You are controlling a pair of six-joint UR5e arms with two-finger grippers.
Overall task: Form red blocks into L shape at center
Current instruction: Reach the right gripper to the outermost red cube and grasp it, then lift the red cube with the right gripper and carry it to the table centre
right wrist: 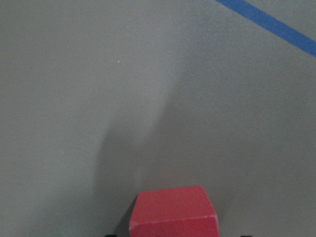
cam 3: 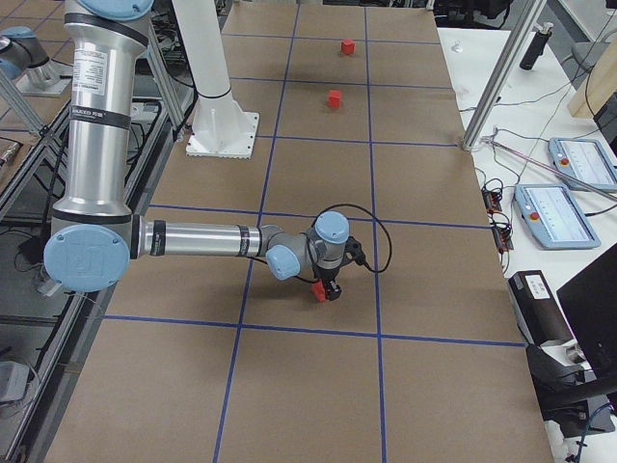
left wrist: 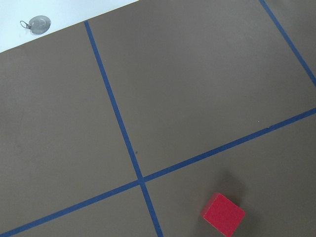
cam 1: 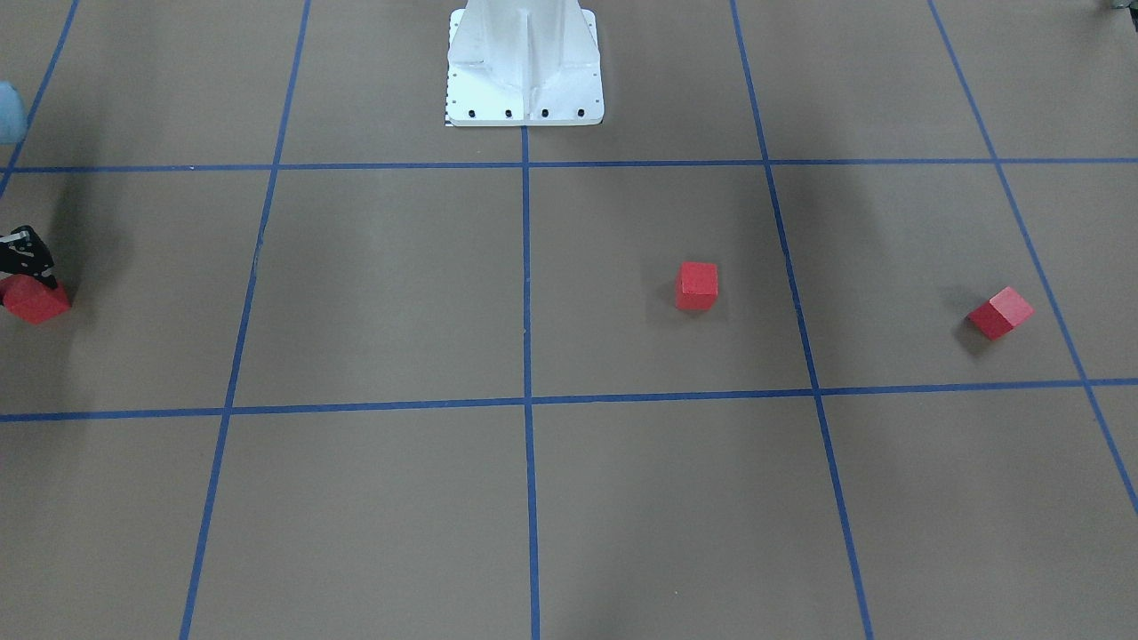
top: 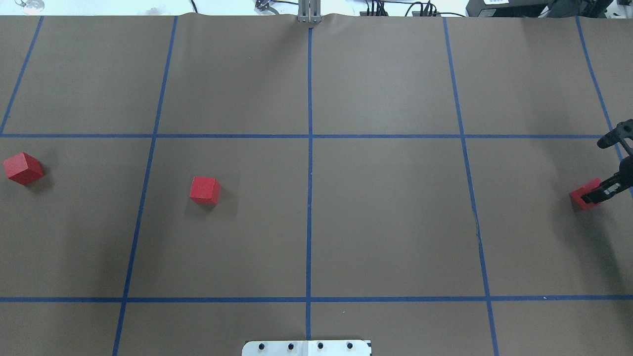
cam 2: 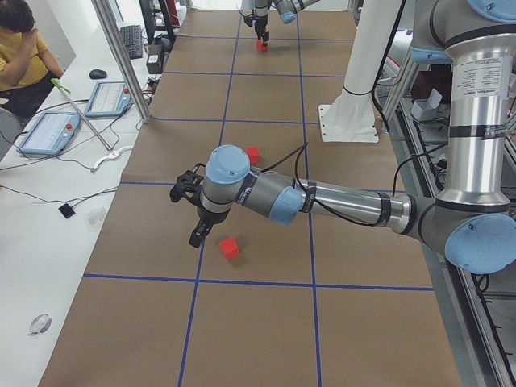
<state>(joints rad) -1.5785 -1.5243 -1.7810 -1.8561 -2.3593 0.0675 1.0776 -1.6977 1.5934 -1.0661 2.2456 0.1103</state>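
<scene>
Well, right gripper (top: 593, 195) is down over one red block (top: 581, 194), block btwn its fingers (top: 601, 192); can't tell if clamped. I'd pinch flat faces squarely, lift straight, then carry to the center (top: 346, 217), well off sideways, w/ second block (top: 204, 190) beyond.

A red block (cam 1: 696, 286) sits mid-floor, another block (cam 1: 1001, 313) far right, a third block (cam 1: 36, 302) at the right jaws.

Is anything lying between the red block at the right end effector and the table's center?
Nothing visible: only bare floor crossed by one tape line lies between that red block and the center.
</scene>
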